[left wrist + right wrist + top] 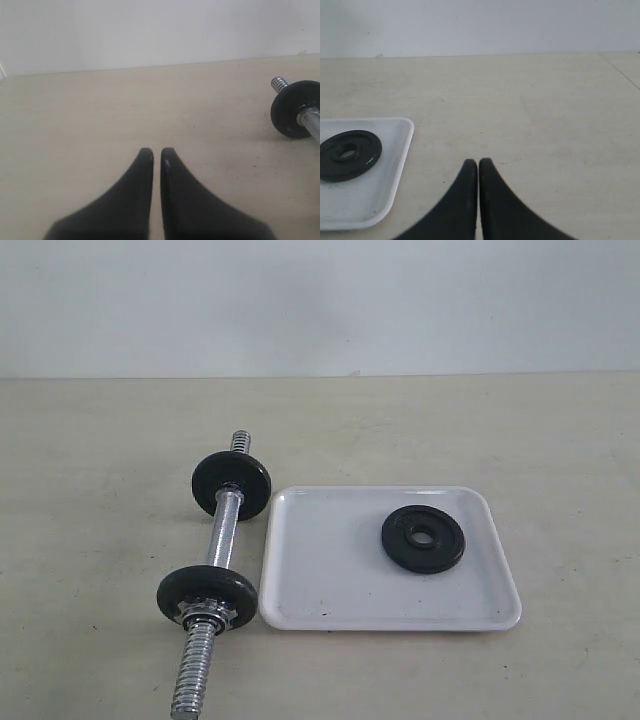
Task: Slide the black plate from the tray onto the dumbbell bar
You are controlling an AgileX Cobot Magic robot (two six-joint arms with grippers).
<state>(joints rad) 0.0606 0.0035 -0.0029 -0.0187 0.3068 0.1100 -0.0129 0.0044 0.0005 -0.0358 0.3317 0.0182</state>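
The black plate (423, 538) lies flat in the right half of the white tray (330, 580); the right wrist view shows the black plate (349, 154) in the tray (395, 165) too. The dumbbell bar (223, 530) lies on the table left of the tray, carrying two black discs and a chrome star nut (207, 614) near its threaded front end. Its far disc (296, 116) appears in the left wrist view. My left gripper (156, 151) is shut and empty over bare table. My right gripper (477, 162) is shut and empty, apart from the tray. Neither gripper appears in the exterior view.
A pale beige table (100, 460) ends at a white wall (320, 300) behind. A table seam (620, 70) runs at the far corner in the right wrist view.
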